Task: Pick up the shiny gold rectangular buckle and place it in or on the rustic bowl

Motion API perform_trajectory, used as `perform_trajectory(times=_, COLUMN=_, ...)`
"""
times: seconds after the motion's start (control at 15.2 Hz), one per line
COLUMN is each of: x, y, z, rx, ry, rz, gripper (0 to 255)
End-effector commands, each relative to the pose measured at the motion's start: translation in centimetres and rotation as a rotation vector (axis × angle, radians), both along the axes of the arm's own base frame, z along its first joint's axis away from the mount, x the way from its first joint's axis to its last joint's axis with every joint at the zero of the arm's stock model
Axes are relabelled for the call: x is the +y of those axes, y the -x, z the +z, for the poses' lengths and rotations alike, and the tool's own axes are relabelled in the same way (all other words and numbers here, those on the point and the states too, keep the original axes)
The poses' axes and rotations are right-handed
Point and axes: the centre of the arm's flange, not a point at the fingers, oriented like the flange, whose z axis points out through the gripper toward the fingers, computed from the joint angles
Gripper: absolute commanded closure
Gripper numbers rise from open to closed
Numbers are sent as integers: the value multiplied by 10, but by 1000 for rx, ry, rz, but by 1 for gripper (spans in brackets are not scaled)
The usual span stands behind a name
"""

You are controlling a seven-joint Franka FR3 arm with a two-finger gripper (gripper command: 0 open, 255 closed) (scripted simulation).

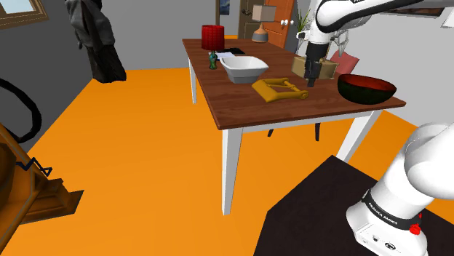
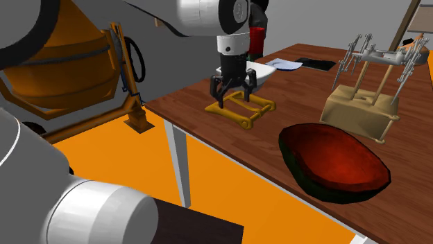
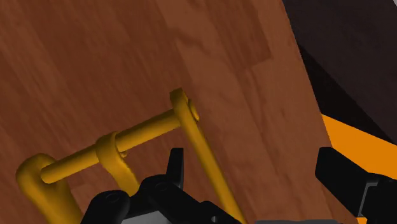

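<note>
On the wooden table (image 1: 240, 113), the gold buckle (image 2: 241, 106) lies flat between a white dish (image 1: 244, 69) and the dark red bowl (image 2: 333, 163), apart from both. The gripper (image 2: 232, 93) hangs directly over it with its fingers spread wide, clasping nothing; contact with the buckle cannot be confirmed. In the wrist view the gripper body hides the buckle's near end. In the shoulder view the gripper partly covers a tan stand (image 2: 361, 111).

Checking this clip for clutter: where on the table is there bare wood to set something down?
The table is bare along its edge nearest the shoulder camera, in front of the buckle, and in the gap between buckle and dark red bowl. The far end is crowded: red cup, white bowl, papers. The open gripper hangs over the buckle.
</note>
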Motion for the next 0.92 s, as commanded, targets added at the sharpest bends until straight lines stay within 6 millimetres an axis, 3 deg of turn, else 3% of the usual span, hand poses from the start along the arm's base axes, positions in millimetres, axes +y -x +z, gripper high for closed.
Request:
perform_trajectory(times=0.0, x=-6, y=-21, z=-8, rx=-9, ry=-9, rz=90, gripper=0)
perform_trajectory(times=0.53, x=-13, y=-117, z=-30, rx=-42, ry=-47, rz=424, gripper=0)
perform_trajectory(times=0.86, x=-13, y=-123, z=-52, rx=-43, ry=-48, rz=440, gripper=0)
